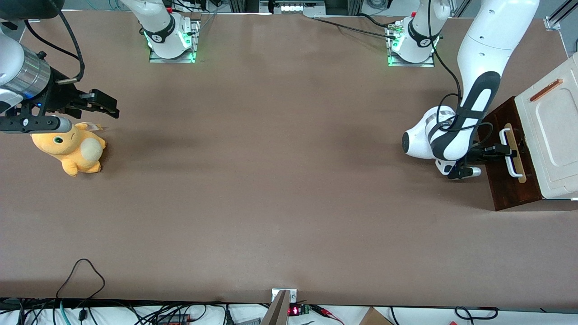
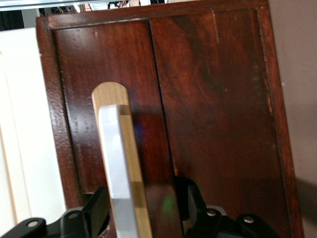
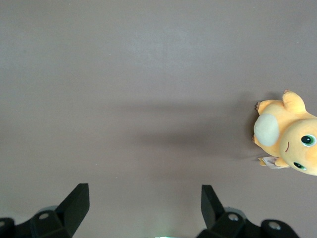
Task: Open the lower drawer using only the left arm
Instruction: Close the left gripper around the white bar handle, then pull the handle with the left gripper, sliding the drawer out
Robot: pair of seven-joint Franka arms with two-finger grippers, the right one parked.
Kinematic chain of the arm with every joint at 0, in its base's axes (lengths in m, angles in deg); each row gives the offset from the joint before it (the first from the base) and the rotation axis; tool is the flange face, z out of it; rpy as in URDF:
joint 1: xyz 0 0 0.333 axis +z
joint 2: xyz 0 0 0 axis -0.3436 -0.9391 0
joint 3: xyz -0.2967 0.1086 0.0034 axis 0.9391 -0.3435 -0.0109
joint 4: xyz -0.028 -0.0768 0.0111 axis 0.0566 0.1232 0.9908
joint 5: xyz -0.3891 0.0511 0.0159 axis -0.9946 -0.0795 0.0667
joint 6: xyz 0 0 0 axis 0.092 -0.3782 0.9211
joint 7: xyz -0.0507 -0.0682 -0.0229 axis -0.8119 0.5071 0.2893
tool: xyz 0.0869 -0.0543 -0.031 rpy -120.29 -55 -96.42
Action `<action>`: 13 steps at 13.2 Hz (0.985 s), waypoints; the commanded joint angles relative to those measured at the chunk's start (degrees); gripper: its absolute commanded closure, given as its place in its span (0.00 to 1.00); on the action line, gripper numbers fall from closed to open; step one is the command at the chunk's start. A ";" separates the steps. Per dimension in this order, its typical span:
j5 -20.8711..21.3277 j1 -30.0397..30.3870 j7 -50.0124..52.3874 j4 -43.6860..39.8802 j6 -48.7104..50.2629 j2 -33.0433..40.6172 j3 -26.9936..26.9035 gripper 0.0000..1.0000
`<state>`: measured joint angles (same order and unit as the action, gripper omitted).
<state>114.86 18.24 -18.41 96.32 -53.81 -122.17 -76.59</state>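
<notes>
- One dark brown lower drawer (image 1: 508, 180) sits at the working arm's end of the table (image 1: 271, 180), under the cream-white cabinet top (image 1: 553, 135), which carries a small reddish bar (image 1: 545, 90).
- Its front is glossy reddish-brown wood in two panels inside a raised frame, as the left wrist view shows (image 2: 213, 114).
- A tan wood strip (image 1: 515, 153) with a rounded end runs along the front, and a white bar handle (image 1: 509, 153) lies on that strip (image 2: 130, 163).
- The front juts out past the cabinet top's edge; whether any interior shows cannot be told.
- The left arm (image 1: 474, 90) reaches down from its base, bends at a white joint low over the table, and points its wrist level at the drawer front.
- The gripper (image 1: 505, 151) is at the handle, about midway along the bar.
- In the left wrist view the two black fingers (image 2: 96, 210) stand apart, one on each side of the white handle (image 2: 116, 168); they straddle it, but contact cannot be told.
- An orange plush toy (image 1: 72, 149) lies on the table toward the parked arm's end, well apart from the drawer.
</notes>
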 commanded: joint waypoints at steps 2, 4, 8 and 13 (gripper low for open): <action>1.38 0.10 -2.25 1.09 -0.24 1.77 -0.28 0.36; 1.38 0.10 -2.17 1.09 -0.33 1.77 -0.28 0.48; 1.38 0.10 -2.17 1.09 -0.33 1.85 -0.28 0.62; 1.29 0.10 -1.73 1.09 -0.15 2.21 -0.28 0.86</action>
<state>114.99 18.17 -19.35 96.43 -53.31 -121.28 -76.75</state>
